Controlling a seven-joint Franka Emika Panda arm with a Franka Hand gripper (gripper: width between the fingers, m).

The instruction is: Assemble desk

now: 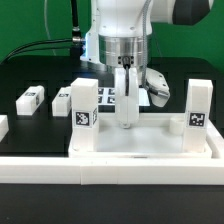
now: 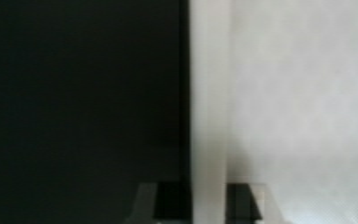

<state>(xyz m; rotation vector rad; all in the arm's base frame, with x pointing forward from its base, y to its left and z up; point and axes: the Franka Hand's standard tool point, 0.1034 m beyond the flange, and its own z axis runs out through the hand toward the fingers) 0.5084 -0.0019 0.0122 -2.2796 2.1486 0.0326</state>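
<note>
Border bar [image 1: 60, 166] in front; tabletop [image 1: 140, 148] w/ 2 upright legs [image 1: 85, 108] [image 1: 198, 106]; tool [image 1: 126, 118] clamps tabletop rim.

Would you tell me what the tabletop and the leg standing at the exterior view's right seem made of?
Tabletop: probably white plastic, matte; uniform colour, moulded rim. Leg: seemingly the same matte plastic; its black-and-white tag looks printed.

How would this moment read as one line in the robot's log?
claw: shut on tabletop rim | corner legs: two standing on tabletop
</note>
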